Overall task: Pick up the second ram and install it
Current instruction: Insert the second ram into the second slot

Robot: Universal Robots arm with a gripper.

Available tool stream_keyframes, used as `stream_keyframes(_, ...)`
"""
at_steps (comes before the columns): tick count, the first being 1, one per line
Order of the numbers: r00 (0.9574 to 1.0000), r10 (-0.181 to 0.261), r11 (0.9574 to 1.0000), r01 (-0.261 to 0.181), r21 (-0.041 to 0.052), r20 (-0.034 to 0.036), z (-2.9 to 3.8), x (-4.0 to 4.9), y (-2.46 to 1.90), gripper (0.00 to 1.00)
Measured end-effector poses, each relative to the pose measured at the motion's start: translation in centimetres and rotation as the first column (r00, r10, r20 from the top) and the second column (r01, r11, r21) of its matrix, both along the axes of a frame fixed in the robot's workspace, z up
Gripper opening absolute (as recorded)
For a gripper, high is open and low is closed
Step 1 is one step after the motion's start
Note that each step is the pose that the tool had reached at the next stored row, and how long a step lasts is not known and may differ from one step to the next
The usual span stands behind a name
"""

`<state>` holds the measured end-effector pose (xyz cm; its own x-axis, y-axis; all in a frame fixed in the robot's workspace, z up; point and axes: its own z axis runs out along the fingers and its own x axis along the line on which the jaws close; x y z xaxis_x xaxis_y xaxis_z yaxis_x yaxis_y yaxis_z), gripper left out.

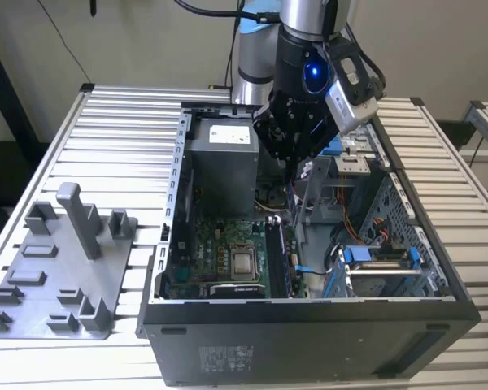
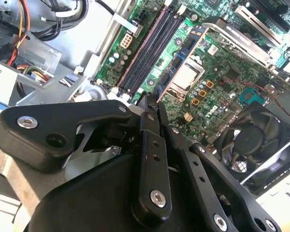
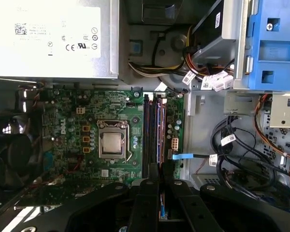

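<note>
In the exterior view my gripper (image 1: 290, 166) hangs inside the open computer case (image 1: 309, 325), above the far end of the memory slots (image 1: 275, 258). A thin dark stick, the second ram (image 1: 292, 199), hangs edge-on from the shut fingers and points down at the board. In both wrist views the black fingers (image 3: 149, 193) (image 2: 150, 145) stand pressed together, with the gripper (image 3: 159, 169) (image 2: 152, 104) over the long black memory slots (image 3: 146, 130) (image 2: 147, 53). A narrow strip of the stick (image 3: 160, 203) shows between the fingers. The green motherboard (image 3: 82, 121) lies below.
A grey plastic holder tray (image 1: 57, 276) lies on the slatted table at the exterior view's left. Inside the case are the grey power supply (image 1: 221, 158), the processor socket (image 3: 111, 145), a blue drive cage (image 3: 273, 43), loose cables (image 3: 232, 145) and a fan (image 2: 261, 140).
</note>
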<state>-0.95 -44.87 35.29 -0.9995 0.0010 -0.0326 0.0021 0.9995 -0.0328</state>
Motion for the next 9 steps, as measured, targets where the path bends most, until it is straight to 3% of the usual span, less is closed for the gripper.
stream_keyframes(9, 1.0, 0.0, 1.0, 0.0, 0.0, -0.0003, -0.92, -0.01, -0.12, 0.14)
